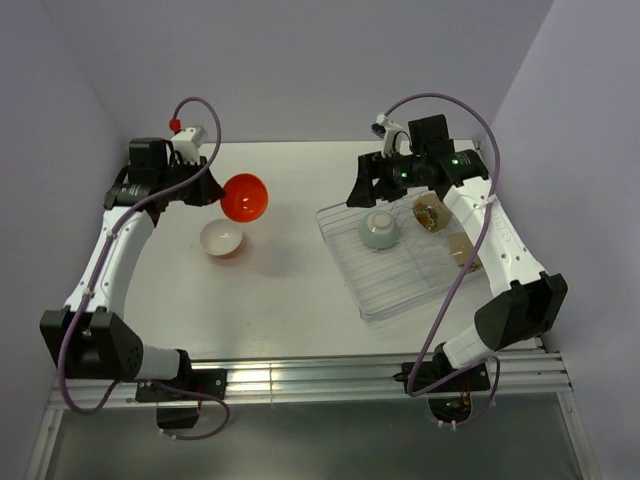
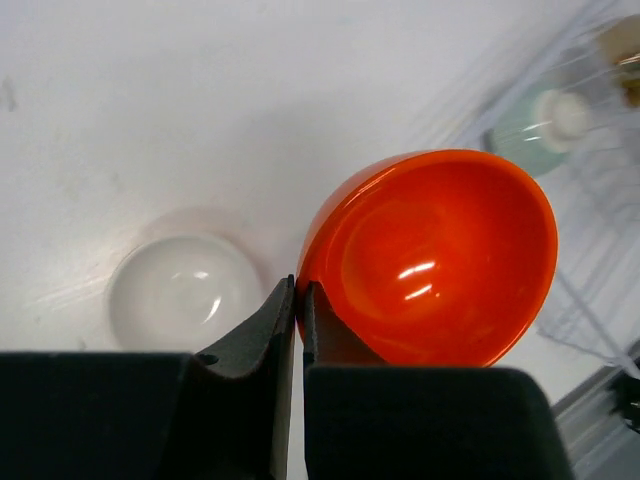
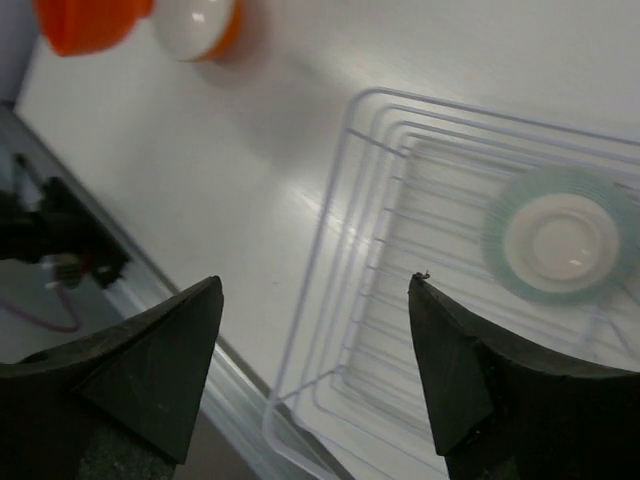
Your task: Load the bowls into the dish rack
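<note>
From above, the left gripper [image 1: 214, 190] is pinching the rim of an orange bowl [image 1: 245, 197], jaws together on it, and is holding it tilted above the table [image 1: 290, 290] toward the far left corner; a white-lined bowl [image 1: 222, 238] is sitting upright on the table just nearer than the orange one; the dish rack [image 1: 345, 268] is lying toward the table's right edge, with a mint bowl [image 1: 377, 230] resting upside down near its far left corner; a beige bowl [image 1: 430, 212] is lying at the rack's far edge and a second beige bowl [image 1: 463, 252] along its right edge, both partly hidden by the arm and cable; the right gripper [image 1: 372, 190] is hovering over the rack's far left corner.

From the left wrist, the left gripper [image 2: 298, 298] is showing its fingers closed on the orange bowl [image 2: 440, 260] at the rim, the bowl's hollow facing the camera; the white-lined bowl [image 2: 185, 292] is lying on the table to the left below; the mint bowl [image 2: 530, 130] and the dish rack [image 2: 600, 260] are appearing blurred at the right.

From the right wrist, the right gripper [image 3: 315, 283] is standing with its fingers [image 3: 190, 345] spread wide and gripping nothing; the dish rack [image 3: 345, 160] is lying below, with the mint bowl [image 3: 565, 235] base-up on its ribs; the orange bowl [image 3: 90, 20] and the white-lined bowl [image 3: 195, 25] are showing at the top left.
</note>
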Available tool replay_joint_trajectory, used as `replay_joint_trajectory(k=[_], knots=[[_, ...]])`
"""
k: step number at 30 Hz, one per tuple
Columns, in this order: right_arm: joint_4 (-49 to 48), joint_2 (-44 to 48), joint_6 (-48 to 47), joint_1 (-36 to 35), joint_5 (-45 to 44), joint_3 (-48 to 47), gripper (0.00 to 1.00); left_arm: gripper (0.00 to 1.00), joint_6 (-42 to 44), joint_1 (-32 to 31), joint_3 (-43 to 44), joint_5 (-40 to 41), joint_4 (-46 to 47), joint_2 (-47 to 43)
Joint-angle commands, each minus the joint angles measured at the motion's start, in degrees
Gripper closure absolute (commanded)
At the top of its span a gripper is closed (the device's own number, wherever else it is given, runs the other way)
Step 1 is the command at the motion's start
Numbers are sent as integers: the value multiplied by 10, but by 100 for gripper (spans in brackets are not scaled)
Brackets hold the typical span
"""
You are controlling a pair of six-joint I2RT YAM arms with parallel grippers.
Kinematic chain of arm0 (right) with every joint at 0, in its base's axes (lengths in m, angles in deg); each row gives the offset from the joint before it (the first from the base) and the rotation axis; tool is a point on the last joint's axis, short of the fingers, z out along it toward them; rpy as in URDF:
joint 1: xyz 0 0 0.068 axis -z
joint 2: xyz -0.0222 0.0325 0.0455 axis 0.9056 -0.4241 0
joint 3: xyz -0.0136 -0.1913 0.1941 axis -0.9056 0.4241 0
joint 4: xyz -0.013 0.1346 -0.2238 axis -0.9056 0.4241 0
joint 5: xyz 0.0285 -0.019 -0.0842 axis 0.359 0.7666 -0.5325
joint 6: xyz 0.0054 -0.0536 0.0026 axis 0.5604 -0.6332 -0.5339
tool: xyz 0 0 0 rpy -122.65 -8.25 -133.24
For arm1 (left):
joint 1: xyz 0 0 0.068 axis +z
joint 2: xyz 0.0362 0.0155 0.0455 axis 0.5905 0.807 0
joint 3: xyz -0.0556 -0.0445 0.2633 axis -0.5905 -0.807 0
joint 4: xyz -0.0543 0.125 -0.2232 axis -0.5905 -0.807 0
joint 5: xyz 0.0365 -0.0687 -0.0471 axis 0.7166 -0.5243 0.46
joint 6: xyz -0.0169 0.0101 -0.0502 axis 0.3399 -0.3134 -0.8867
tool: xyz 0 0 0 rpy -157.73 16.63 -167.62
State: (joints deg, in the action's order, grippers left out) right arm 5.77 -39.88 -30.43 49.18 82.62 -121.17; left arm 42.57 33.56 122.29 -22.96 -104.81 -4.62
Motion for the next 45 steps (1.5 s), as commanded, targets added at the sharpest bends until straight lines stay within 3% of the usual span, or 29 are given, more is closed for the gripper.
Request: replay_joint_trajectory(k=[1,4,9,20,25,29,45], knots=[[-66,26,73,3,169,8,14,100,-60,-18,-25,-105,107,-65],[-130,31,150,4,245,29,10,100,-120,-37,-40,-123,165,-90],[-237,47,290,1,290,65,2,100,-200,-83,-59,-111,226,-110],[-357,78,352,-28,298,115,0,100,-373,-109,-131,-190,388,-90],[-330,69,377,-28,298,115,0,100,-380,-110,-127,-192,388,-83],[-365,78,413,-34,276,141,0,100,-384,-111,-125,-196,386,-79],[-346,65,394,-66,228,106,0,100,-376,-123,-127,-200,380,-74]])
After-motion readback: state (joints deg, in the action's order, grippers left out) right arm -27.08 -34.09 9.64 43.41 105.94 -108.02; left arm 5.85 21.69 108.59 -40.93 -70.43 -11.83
